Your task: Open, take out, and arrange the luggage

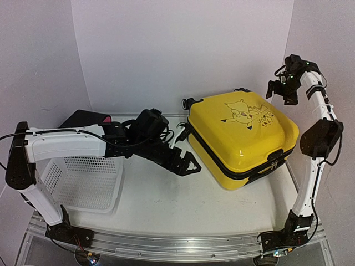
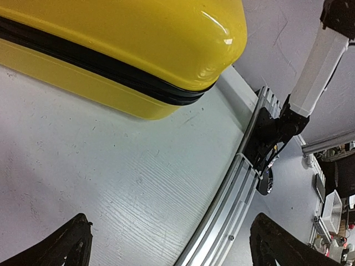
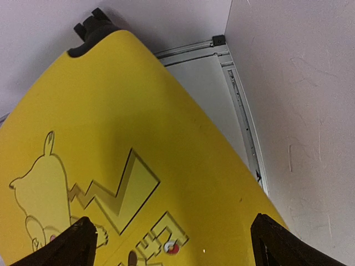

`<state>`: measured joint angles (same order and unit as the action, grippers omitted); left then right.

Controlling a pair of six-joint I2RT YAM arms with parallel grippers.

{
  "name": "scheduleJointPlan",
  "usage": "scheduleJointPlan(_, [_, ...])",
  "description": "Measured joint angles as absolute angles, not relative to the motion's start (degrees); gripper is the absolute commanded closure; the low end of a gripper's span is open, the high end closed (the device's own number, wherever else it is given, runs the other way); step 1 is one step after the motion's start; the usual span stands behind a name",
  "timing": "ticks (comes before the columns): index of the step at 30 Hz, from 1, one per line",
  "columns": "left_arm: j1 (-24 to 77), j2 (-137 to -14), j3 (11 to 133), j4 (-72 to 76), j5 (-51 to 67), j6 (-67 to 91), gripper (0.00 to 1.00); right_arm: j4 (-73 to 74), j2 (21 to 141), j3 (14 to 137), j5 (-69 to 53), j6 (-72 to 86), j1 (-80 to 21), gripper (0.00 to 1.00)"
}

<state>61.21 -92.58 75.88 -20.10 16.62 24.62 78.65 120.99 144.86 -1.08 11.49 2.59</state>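
At the lower left of the top view a white mesh basket (image 1: 83, 183) sits on the table (image 1: 177, 210), and behind it, partly hidden by the left arm, lies a black case (image 1: 89, 118) with a pink end. The left arm reaches from the left edge across the middle of the frame, and the left gripper (image 1: 191, 163) is well above the table, near the left side of the luggage (image 1: 244, 138) but apart from it. In the left wrist view its two fingers (image 2: 61, 246) stand in the bottom corners, spread wide with nothing between them; the luggage's corner fills the upper left there and the table's metal rail (image 2: 233, 188) runs down the right. The luggage occupies the right half of the top view, lying flat and closed, its black zipper band (image 1: 233, 166) running around the side, a black cartoon drawing (image 1: 244, 113) on the lid facing up, and a black wheel (image 1: 187, 103) at its far left corner. At the upper right, the right gripper (image 1: 280, 94) hangs above the luggage's far right corner without touching it. The right wrist view shows its fingers (image 3: 66, 246) far apart and empty, looking down on the yellow lid.
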Motion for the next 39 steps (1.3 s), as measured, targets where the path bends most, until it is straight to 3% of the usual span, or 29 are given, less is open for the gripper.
scheduleJointPlan(7, [62.35, -94.59, 75.18, -19.00, 16.82, 22.17, 0.01, 76.79, 129.25, 145.56, -7.66, 9.37, 6.70, 0.02])
scheduleJointPlan(14, [62.30, -94.48, 73.10, -18.41, 16.29, 21.96, 0.01, 71.85, 125.95, 138.15, -13.87, 9.28, 8.43, 0.02])
scheduleJointPlan(24, [62.30, -84.40, 63.16, -19.66, 10.57, 24.01, 0.01, 66.74, 105.54, 110.15, -14.06, 11.68, 0.34, 0.02])
scheduleJointPlan(28, [62.30, -80.58, 61.08, -20.58, 8.71, 25.36, 0.03, 70.46, 95.77, 101.73, -21.67, 15.59, -6.07, 0.02])
scheduleJointPlan(39, [66.65, -80.42, 60.62, -17.69, 6.09, 28.60, 0.08, 73.89, 67.35, 79.59, -22.83, 24.29, -12.16, 0.03])
